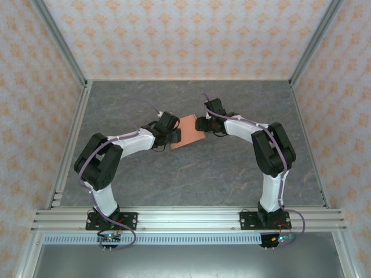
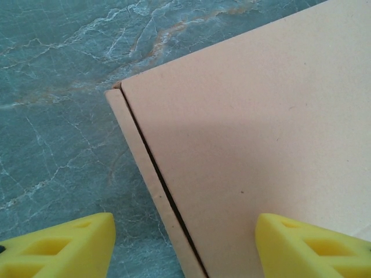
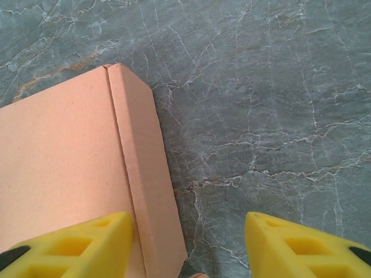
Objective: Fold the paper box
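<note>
The paper box (image 1: 188,132) is a salmon-orange, shallow, closed box lying flat on the grey marble table between my two grippers. My left gripper (image 1: 174,136) is at its left side and stands open. In the left wrist view, one yellow finger (image 2: 64,246) is over the table and the other over the lid (image 2: 249,139), with the box's side wall (image 2: 142,162) between them. My right gripper (image 1: 203,123) is at the box's right end, also open (image 3: 188,226). Its left finger (image 3: 81,246) is over the lid (image 3: 58,162), beside the side flap (image 3: 145,174). Its right finger (image 3: 295,246) is over bare table.
The grey marble table (image 1: 232,174) is ringed by patterned walls and aluminium rails (image 1: 185,217) along the near edge. Both arms reach inward from their bases towards the middle of the table.
</note>
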You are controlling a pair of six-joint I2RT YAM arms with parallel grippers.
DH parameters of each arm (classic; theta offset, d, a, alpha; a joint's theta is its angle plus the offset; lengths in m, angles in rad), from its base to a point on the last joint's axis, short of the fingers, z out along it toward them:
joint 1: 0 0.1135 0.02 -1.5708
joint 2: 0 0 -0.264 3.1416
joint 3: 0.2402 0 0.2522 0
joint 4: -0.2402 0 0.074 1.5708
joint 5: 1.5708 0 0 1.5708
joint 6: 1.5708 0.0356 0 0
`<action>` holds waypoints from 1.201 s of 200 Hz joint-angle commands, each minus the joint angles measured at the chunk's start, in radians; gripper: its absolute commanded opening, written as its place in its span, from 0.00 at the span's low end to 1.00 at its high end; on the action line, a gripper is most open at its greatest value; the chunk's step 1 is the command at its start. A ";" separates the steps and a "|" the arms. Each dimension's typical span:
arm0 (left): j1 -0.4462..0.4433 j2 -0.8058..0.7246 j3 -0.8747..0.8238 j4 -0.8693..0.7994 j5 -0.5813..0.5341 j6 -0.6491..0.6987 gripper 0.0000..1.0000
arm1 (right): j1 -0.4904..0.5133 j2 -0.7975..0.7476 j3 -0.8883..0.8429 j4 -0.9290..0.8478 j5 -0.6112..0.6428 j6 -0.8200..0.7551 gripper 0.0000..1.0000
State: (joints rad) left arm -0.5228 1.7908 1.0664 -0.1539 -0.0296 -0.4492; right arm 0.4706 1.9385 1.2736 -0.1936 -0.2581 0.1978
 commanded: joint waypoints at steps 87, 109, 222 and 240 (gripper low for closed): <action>0.007 -0.138 0.048 -0.035 -0.047 0.057 0.75 | 0.009 -0.210 -0.026 -0.067 0.055 -0.053 0.58; 0.029 -0.150 0.067 -0.070 -0.013 0.087 0.77 | 0.014 -0.263 -0.101 -0.059 0.021 -0.062 0.59; 0.153 -0.038 0.203 -0.159 0.214 0.300 0.78 | 0.045 -0.381 -0.392 0.210 -0.123 0.213 0.62; 0.179 0.048 0.306 -0.231 0.286 0.360 0.78 | 0.067 -0.383 -0.473 0.355 -0.160 0.331 0.62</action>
State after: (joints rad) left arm -0.3809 1.7527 1.2583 -0.2665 0.1581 -0.2256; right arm 0.5159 1.5860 0.8829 -0.0483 -0.3664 0.3305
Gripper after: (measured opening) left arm 0.783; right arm 0.622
